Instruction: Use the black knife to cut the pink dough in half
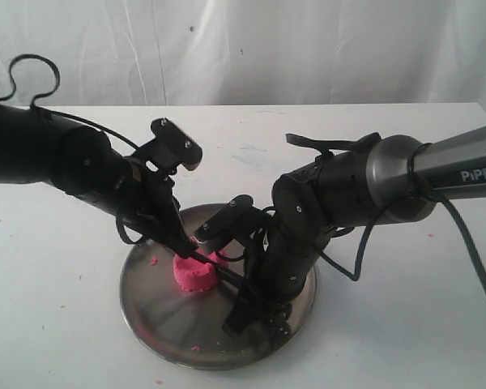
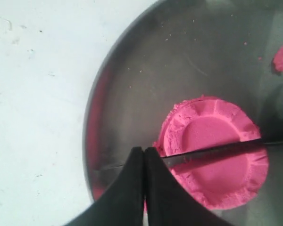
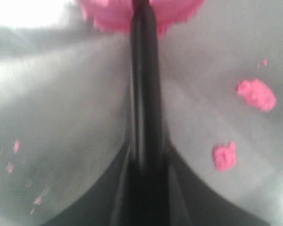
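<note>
Left wrist view: one pink dough (image 2: 208,129), one black knife (image 2: 217,151).

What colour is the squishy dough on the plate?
Bright pink. The pink dough shows best in the left wrist view.

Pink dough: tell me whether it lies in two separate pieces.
No, the pink dough is one whole round puck, the black knife lying across it.

The pink dough (image 2: 207,132) looks soft, matt and grainy, with cracked edges. The plate (image 2: 146,70) is brushed metal, dully reflective and finely scratched. The black knife (image 2: 217,149) has a smooth, faintly shiny blade. The desk (image 2: 33,94) is white, matt and scuffed.
</note>
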Available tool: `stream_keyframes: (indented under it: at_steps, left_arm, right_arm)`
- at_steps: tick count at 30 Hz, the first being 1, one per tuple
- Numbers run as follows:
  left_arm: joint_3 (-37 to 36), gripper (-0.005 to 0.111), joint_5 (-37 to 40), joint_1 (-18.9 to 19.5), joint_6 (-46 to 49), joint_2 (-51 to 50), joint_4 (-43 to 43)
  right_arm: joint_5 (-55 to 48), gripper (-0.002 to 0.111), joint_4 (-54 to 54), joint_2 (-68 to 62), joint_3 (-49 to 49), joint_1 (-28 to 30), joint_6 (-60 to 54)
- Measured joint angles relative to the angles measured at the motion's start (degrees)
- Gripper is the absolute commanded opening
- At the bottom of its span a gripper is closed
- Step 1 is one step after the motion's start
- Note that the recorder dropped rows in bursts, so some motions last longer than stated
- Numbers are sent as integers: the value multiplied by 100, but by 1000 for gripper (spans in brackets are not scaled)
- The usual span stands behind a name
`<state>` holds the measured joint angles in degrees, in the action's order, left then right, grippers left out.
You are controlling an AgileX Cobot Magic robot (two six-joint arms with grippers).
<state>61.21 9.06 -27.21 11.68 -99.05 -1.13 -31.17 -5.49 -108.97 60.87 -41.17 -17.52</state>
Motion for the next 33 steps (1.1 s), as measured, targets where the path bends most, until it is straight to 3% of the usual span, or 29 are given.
stream_keyframes:
  at_steps: [12,23,33]
  left_arm:
    - [0,0,787,0,-19,1112,0]
    - [0,0,1251,0,-91,1201,0]
    - [-642,0,-61,0,88,929,0]
  right_arm:
    - [-36,0,96,291,-12,0,0]
    - [-394,0,129,726,-90,0,0]
    - [-132,0,129,726,-274,0,0]
